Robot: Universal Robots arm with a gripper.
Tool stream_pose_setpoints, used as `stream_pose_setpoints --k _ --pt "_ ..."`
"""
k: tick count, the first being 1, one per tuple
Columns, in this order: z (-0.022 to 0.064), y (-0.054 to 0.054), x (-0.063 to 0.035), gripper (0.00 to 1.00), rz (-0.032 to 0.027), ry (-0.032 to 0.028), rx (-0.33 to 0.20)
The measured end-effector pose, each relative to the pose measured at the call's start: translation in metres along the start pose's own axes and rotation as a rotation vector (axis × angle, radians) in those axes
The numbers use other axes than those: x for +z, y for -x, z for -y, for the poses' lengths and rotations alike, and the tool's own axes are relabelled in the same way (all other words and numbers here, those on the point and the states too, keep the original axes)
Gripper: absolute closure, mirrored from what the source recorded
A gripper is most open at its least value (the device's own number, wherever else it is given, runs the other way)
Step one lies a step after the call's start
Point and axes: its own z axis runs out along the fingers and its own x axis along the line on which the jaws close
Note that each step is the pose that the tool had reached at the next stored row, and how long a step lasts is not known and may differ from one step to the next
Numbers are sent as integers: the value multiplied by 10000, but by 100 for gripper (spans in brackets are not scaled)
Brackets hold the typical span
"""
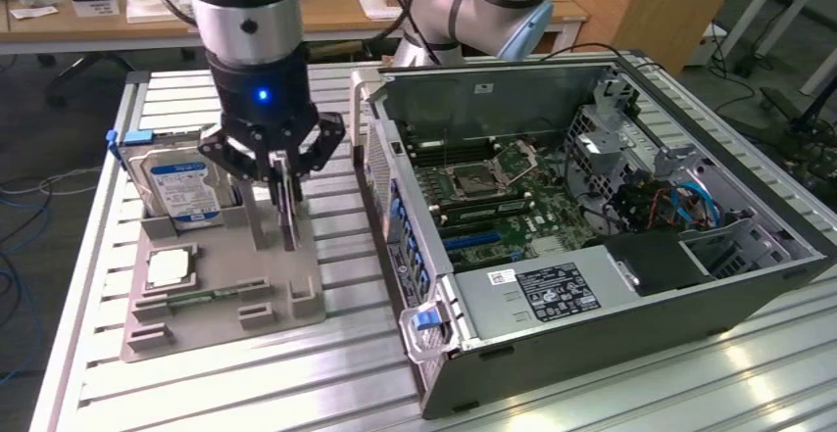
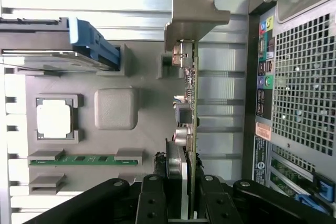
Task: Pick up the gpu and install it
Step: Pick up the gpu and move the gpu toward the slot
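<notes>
The gpu is a thin dark card that stands upright on its edge over the grey holder tray, at the exterior view's left of the open computer case. My gripper reaches down from above and is shut on the card's top edge. In the wrist view the gpu runs edge-on away from my gripper, with its grey metal bracket at the far end. Black fingers press it from both sides. Whether its lower edge still sits in the tray's slot, I cannot tell.
The tray also carries a silver hard drive with a blue-white label, a square processor chip and a green memory stick. The case lies on its side with the motherboard exposed. Its perforated rear panel is close beside the card.
</notes>
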Motion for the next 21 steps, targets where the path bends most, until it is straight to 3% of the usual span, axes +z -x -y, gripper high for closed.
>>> stream_pose_setpoints --k 21 --pt "-6 26 -940 72 -15 78 3"
